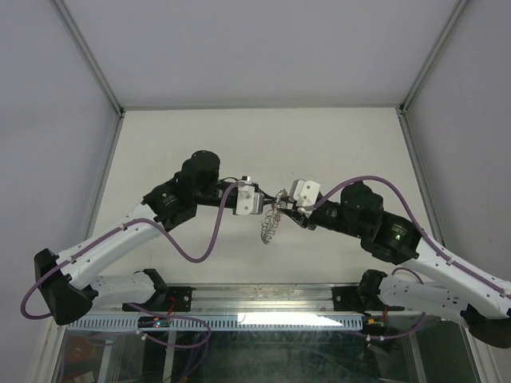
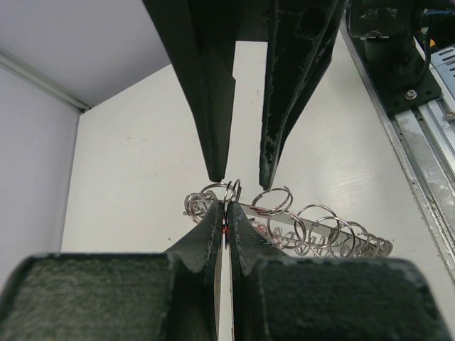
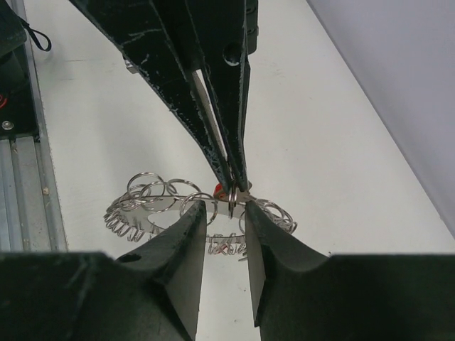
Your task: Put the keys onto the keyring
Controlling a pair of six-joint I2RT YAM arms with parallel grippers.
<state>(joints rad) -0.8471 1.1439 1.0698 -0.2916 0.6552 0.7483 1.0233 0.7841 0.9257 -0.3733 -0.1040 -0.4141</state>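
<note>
My left gripper (image 2: 227,206) is shut on the keys: a sliver of the red tag (image 2: 226,229) shows between its pads. The keyring (image 1: 270,225), a thin loop crowded with small silver rings, hangs from that same spot above the table; I cannot tell whether the two are joined. From the right wrist, the red tag (image 3: 217,188) peeks out behind the left arm's pinched fingers (image 3: 227,106). My right gripper (image 3: 226,209) faces them, open, its tips on either side of one small edge-on ring (image 3: 233,199) without touching it. The keyring (image 3: 153,199) spreads out toward the near edge.
The white table (image 1: 239,144) is walled by pale panels at the back and sides. An aluminium rail (image 1: 263,299) with wiring runs along the near edge by both bases. Purple cables (image 1: 200,247) loop off each arm. Both grippers (image 1: 275,205) meet at mid-table.
</note>
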